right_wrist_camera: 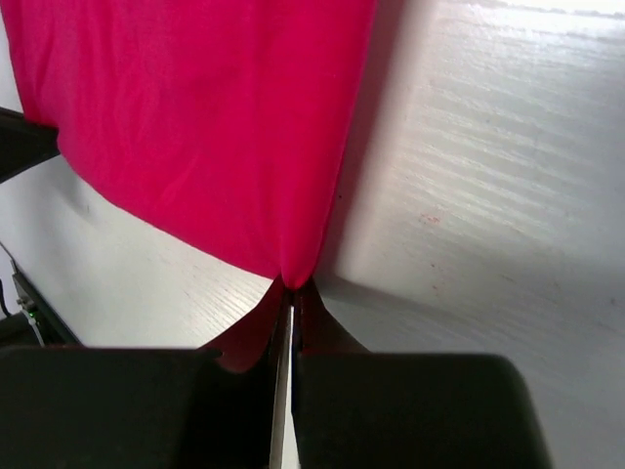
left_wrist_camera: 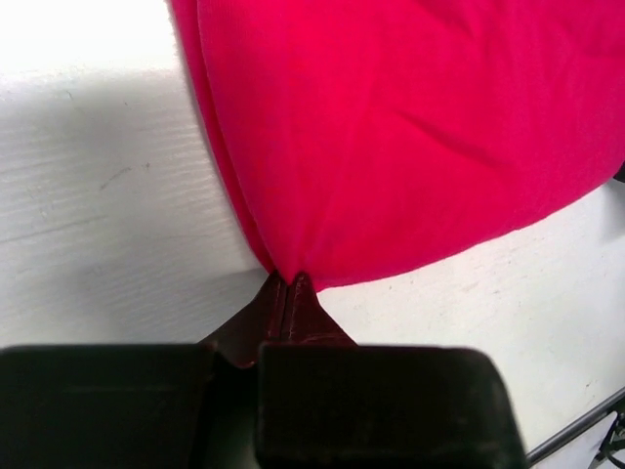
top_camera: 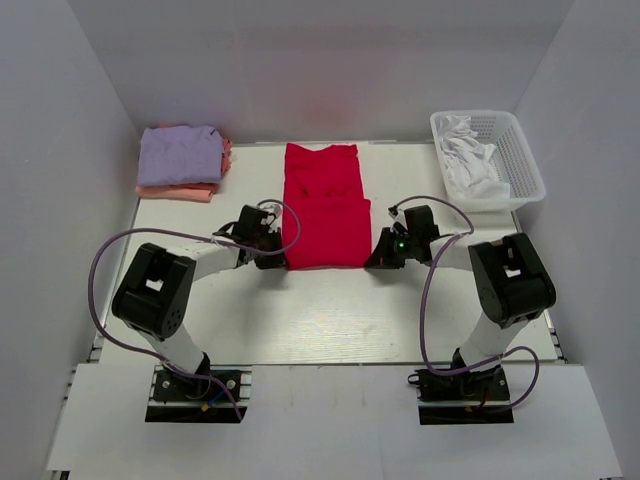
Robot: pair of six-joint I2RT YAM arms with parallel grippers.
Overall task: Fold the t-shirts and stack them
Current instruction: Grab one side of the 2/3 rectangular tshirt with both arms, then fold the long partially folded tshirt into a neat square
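A bright red t-shirt (top_camera: pixel 323 205) lies part-folded in a long strip down the middle of the table. My left gripper (top_camera: pixel 272 258) is shut on its near left corner, and the wrist view shows the red cloth (left_wrist_camera: pixel 410 137) pinched at the fingertips (left_wrist_camera: pixel 301 285). At the near right corner my right gripper (top_camera: pixel 384 258) is shut on the same shirt (right_wrist_camera: pixel 205 127), the fabric bunched where the jaws meet. A lavender t-shirt (top_camera: pixel 180 153) lies folded on a salmon-pink t-shirt (top_camera: pixel 178 190) at the back left.
A white lattice basket (top_camera: pixel 520 160) holding white cloth (top_camera: pixel 468 160) stands at the back right. White walls close the table in on the left, right and back. Purple cables loop from both arms over the near part of the table (top_camera: pixel 330 320).
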